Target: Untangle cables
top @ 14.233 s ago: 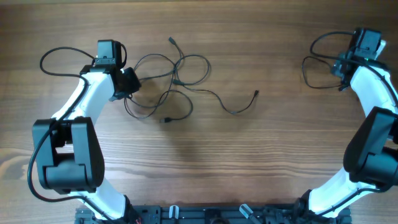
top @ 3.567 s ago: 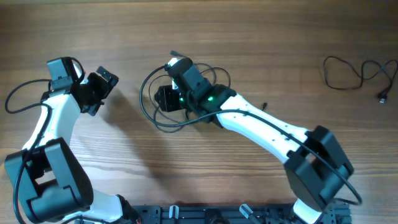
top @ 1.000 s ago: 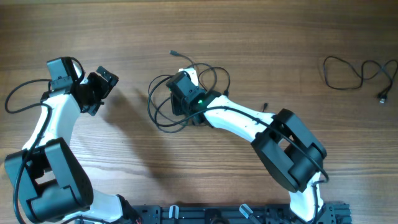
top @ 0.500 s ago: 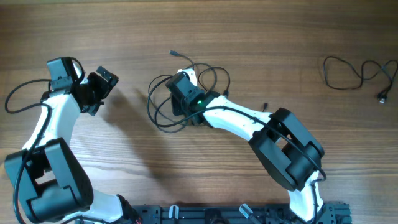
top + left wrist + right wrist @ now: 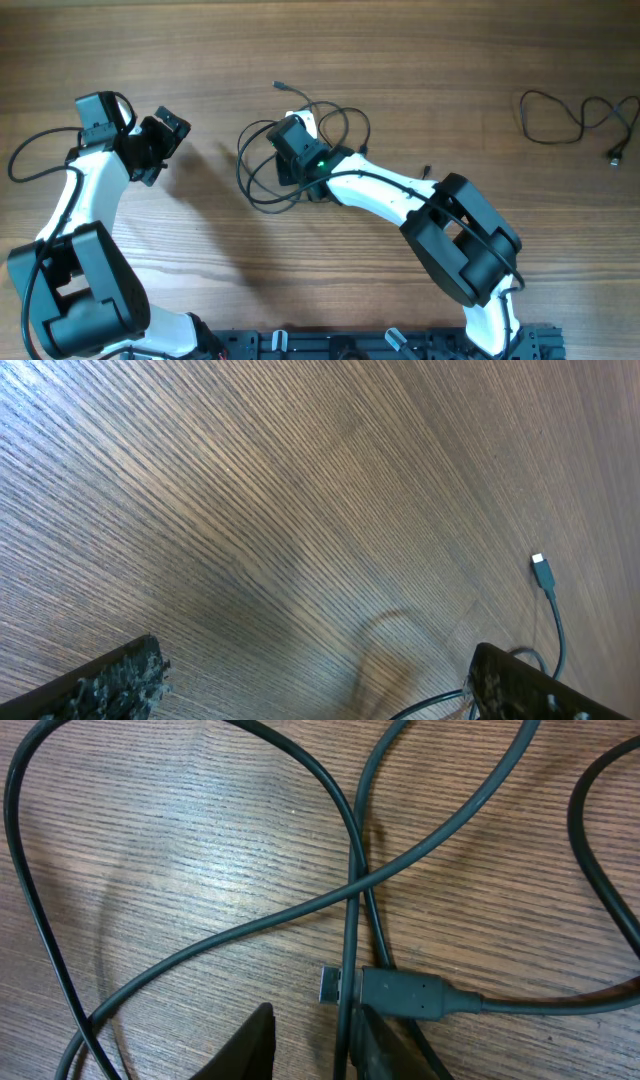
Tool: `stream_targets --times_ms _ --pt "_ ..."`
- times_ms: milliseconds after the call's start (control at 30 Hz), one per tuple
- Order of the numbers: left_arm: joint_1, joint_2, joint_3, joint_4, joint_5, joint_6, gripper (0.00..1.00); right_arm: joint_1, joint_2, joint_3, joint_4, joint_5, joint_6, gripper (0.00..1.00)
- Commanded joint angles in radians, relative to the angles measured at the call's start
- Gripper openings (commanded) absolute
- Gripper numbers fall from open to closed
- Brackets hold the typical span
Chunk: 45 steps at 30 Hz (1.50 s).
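Wood-grain bench fills the overhead view. The cables lie in a black tangle left of centre, somewhat nearer the far edge, with one plug trailing out toward that edge. A separate cable lies loosely coiled near the far right corner, well apart from the tangle.

The right gripper is down over the tangle. Its jaws stand a narrow gap apart, with one strand running between them against the right finger; bare wood shows in the rest of the gap, so nothing is clamped. A second plug lies just beyond the fingertips.

The left gripper hangs near the left edge, spread wide and empty.
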Motion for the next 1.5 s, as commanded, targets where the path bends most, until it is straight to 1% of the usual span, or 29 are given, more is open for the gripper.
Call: stream_targets --times_ms 0,100,267,433,467,700,733,767,933,967,1000,1033,1067,1200,1233,1300,1367,1400,1433,1467 --pt "-0.003 0.005 -0.007 0.003 -0.002 -0.006 1.0 -0.004 0.026 -0.008 0.003 -0.008 -0.002 0.24" --pt "-0.003 0.005 -0.008 0.003 -0.002 -0.006 1.0 -0.004 0.026 -0.008 0.002 -0.008 -0.002 0.18" --pt "-0.003 0.005 -0.007 0.003 -0.002 -0.006 1.0 -0.004 0.026 -0.008 -0.003 -0.008 -0.002 0.15" --pt "-0.003 0.005 -0.007 0.003 -0.002 -0.006 1.0 -0.004 0.027 -0.01 -0.052 -0.009 0.0 0.12" --pt "-0.003 0.005 -0.007 0.003 -0.002 -0.006 1.0 -0.003 0.027 -0.015 -0.054 -0.009 0.001 0.1" --pt "-0.003 0.005 -0.007 0.003 -0.002 -0.006 1.0 -0.003 0.038 -0.016 -0.045 -0.009 0.001 0.1" --pt "-0.003 0.005 -0.007 0.003 -0.002 -0.006 1.0 -0.003 0.041 -0.016 -0.043 -0.009 0.001 0.09" --pt "-0.003 0.005 -0.007 0.003 -0.002 -0.006 1.0 -0.003 0.045 -0.016 -0.043 -0.009 0.001 0.05" --pt "-0.003 0.005 -0.007 0.003 -0.002 -0.006 1.0 -0.003 0.066 -0.016 -0.036 -0.009 0.001 0.05" --pt "-0.003 0.005 -0.008 0.003 -0.002 -0.006 1.0 -0.003 0.066 -0.016 -0.034 -0.009 0.001 0.07" --pt "-0.003 0.005 -0.008 0.003 -0.002 -0.006 1.0 -0.003 0.066 -0.016 -0.033 -0.009 0.002 0.27" --pt "-0.003 0.005 -0.008 0.003 -0.002 -0.006 1.0 -0.003 0.066 -0.016 -0.031 -0.009 0.001 0.41" --pt "-0.003 0.005 -0.007 0.003 -0.002 -0.006 1.0 -0.003 0.066 -0.016 -0.027 -0.009 0.001 0.51" --pt "-0.003 0.005 -0.008 0.003 -0.002 -0.006 1.0 -0.003 0.066 -0.016 -0.019 -0.009 0.001 0.52" --pt "-0.003 0.005 -0.008 0.003 -0.002 -0.006 1.0 -0.003 0.066 -0.016 -0.02 -0.009 0.001 0.5" --pt "-0.003 0.005 -0.008 0.003 -0.002 -0.006 1.0 -0.003 0.066 -0.016 -0.02 -0.009 0.001 0.35" --pt "-0.003 0.005 -0.008 0.003 -0.002 -0.006 1.0 -0.003 0.066 -0.016 -0.02 -0.01 0.001 0.25" --pt "-0.003 0.005 -0.007 0.003 -0.002 -0.006 1.0 -0.003 0.066 -0.016 -0.02 -0.018 0.0 0.17" --pt "-0.003 0.005 -0.008 0.003 -0.002 -0.006 1.0 -0.003 0.066 -0.016 -0.02 -0.029 -0.001 0.04" --pt "-0.003 0.005 -0.008 0.003 -0.002 -0.006 1.0 -0.003 0.066 -0.016 -0.019 -0.036 -0.003 0.04"
